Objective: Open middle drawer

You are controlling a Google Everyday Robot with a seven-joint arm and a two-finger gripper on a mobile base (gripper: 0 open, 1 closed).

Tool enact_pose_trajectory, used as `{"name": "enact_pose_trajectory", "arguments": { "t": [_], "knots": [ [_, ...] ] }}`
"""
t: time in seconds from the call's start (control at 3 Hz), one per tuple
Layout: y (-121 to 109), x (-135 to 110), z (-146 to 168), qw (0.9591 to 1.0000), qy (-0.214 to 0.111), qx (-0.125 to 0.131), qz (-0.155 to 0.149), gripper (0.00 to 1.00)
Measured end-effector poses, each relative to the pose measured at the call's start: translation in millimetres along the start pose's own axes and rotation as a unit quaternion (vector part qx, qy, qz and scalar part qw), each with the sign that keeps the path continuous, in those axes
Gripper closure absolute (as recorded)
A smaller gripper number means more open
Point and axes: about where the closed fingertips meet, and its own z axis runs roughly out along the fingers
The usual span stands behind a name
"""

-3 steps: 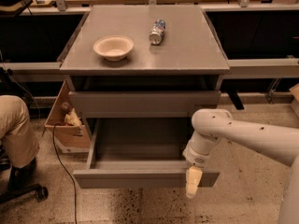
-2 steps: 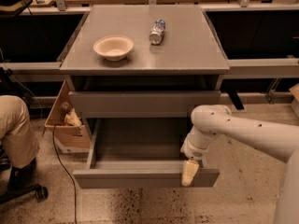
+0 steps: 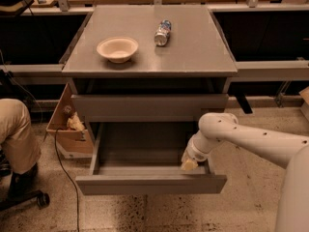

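Speckled pale floor [image 3: 251,211] lies under me, with a black cable [image 3: 77,204] snaking across it at left beside an open cardboard box [image 3: 65,132]. Behind the grey cabinet [image 3: 193,52] run dark benches [image 3: 270,33] with grey rails [image 3: 270,70]. My gripper [image 3: 189,164] hangs low at the cabinet's front right.

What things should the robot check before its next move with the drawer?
1. Middle drawer pulled out: ok, it sticks far out.
2. Claw in place: ok, just inside the drawer's front right corner.
3. Claw gripping the drawer front: not yet.
4. Bowl and can on the cabinet top: ok, both back from the front edge; the can lies on its side.
5. Person's leg on the left: ok, apart from the drawer.
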Motion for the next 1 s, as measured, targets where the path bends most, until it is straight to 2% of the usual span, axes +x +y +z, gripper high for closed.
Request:
{"name": "enact_pose_trajectory", "arguments": {
  "t": [0.33, 0.67, 1.0],
  "knots": [
    [-22.2, -3.8, 8.4, 0.9996, -0.016, 0.022, 0.013, 0.88],
    [-24.3, 0.7, 37.7, 0.9990, -0.021, 0.017, 0.037, 1.00],
    [-15.3, 15.3, 65.1, 0.9969, -0.013, -0.004, 0.078, 1.00]
  ]
}}
